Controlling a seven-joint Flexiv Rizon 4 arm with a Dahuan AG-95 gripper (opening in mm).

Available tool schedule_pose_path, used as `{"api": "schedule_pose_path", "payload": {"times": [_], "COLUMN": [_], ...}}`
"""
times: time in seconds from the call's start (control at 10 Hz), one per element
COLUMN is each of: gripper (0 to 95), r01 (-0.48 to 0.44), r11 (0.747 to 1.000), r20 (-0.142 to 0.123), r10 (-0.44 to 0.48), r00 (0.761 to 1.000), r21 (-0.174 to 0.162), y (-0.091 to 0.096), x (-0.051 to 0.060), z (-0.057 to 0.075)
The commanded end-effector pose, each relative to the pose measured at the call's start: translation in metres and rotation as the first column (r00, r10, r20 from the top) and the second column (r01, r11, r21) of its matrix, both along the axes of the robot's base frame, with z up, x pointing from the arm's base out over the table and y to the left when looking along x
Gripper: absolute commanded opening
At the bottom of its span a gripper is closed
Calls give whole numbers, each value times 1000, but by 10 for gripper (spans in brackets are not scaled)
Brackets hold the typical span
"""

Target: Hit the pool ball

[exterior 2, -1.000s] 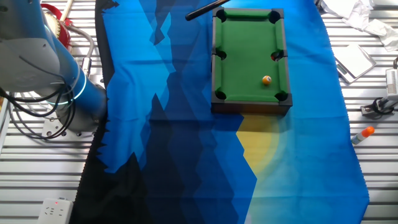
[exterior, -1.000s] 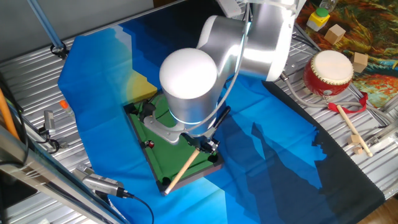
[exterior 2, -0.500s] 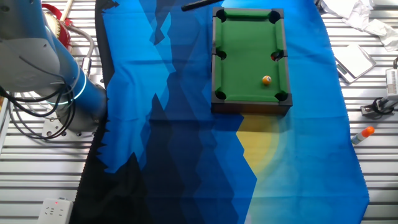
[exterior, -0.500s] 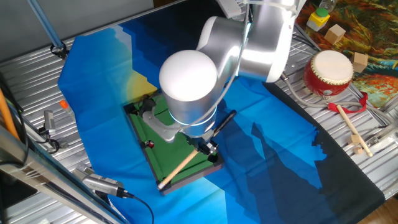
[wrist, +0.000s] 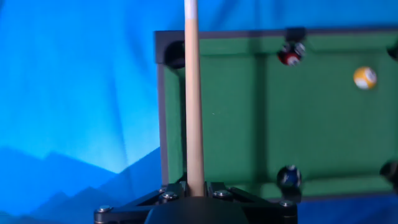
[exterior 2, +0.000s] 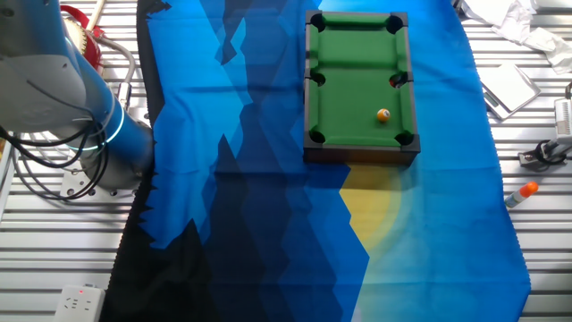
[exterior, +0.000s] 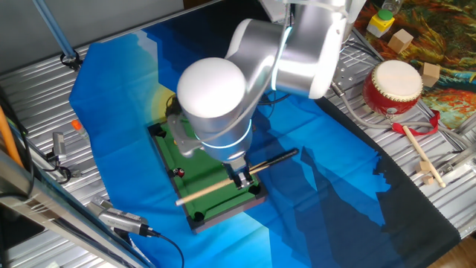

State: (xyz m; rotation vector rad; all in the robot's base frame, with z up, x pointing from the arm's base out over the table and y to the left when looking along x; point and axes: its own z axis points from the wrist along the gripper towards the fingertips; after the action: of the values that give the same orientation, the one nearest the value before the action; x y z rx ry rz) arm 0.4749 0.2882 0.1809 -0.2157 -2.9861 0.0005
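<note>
I'm in the aiming step: my claw point(exterior: 242, 179) is clamped on the wooden cue stick point(exterior: 223, 184), which lies across the near end of the little pool table point(exterior: 165, 152), pale tip toward its left side. In the hand view the cue runs straight up the frame along the table's short edge, over the rail rather than down the playing field.

The pool ball point(exterior 2: 383, 114) sits on the felt near one long rail, close to a corner pocket; in the hand view it is off at the far right, well apart from the cue line.

So I judge no strike is lined up yet. Next I need to swing the cue round until its tip points at that ball, then push along its axis.

The cue is smooth, slender, round wood; the felt flat green inside a dark rigid frame. The ball is glossy, hard, orange-yellow with a pale spot, and should roll freely. The blue cloth point(exterior 2: 250, 134) beneath looks soft and creased.
</note>
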Motion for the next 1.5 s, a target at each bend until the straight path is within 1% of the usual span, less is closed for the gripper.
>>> {"api": "schedule_pose_path", "payload": {"times": [0.1,0.5,0.6,0.7,0.9,1.0,1.2,1.3,1.4,1.5], "gripper": [0,0,0,0,0,0,0,0,0,0], "r01": [109,109,109,109,85,95,109,109,109,109], "r11": [994,994,994,994,996,995,994,994,994,994], "r20": [-21,-23,-15,-17,-23,-19,-20,-22,-35,-41], "r10": [-109,-109,-109,-109,-85,-95,-109,-109,-109,-109], "r00": [994,994,994,994,996,995,994,994,993,993], "r21": [-8,-6,-8,0,3,-4,-5,-7,-9,-15], "y": [0,0,0,0,0,0,1,1,1,0], "x": [0,0,0,0,0,1,1,1,1,1], "z": [0,0,0,0,0,-1,-1,-1,-1,-1]}}
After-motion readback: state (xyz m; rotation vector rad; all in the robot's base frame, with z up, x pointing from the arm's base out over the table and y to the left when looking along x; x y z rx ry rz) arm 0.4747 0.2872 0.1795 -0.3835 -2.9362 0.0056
